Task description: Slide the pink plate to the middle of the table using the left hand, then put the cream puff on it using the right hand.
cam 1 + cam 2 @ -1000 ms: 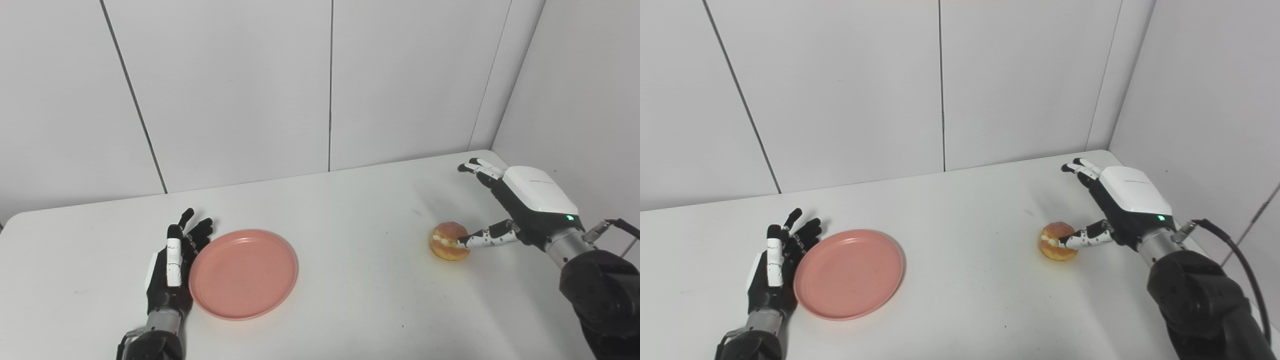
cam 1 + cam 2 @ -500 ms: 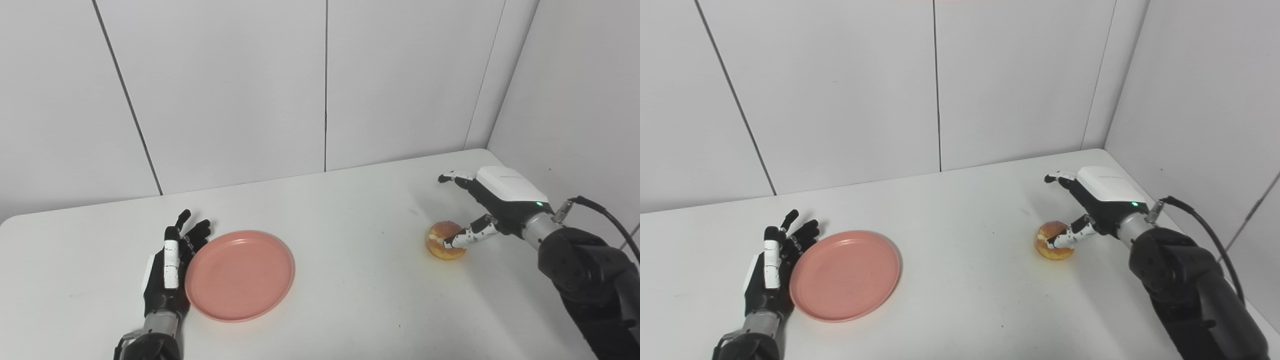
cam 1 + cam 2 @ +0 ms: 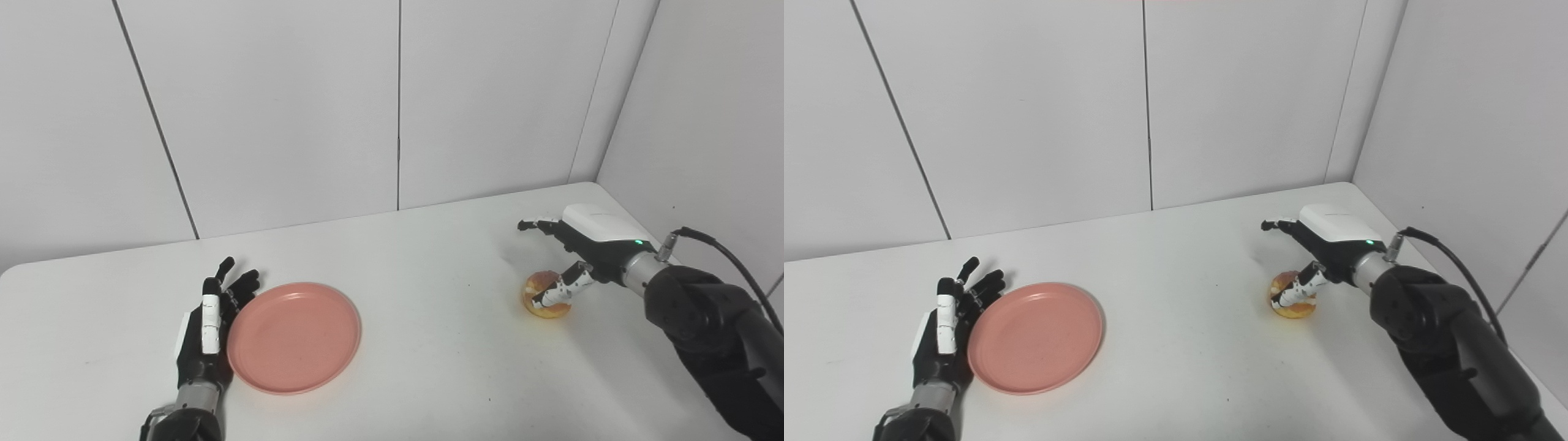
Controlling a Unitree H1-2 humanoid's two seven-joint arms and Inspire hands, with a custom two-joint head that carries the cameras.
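The left hand (image 3: 205, 324), fingers spread, touches the pink plate's (image 3: 294, 335) left rim. The right hand (image 3: 588, 245), fingers apart, hovers over the cream puff (image 3: 544, 295), thumb not yet touching it.

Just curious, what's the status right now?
Left hand open beside round pink plate. Right hand open, thumb over golden cream puff. Nothing between them.

txt: none legible | labels: none | nos.: none
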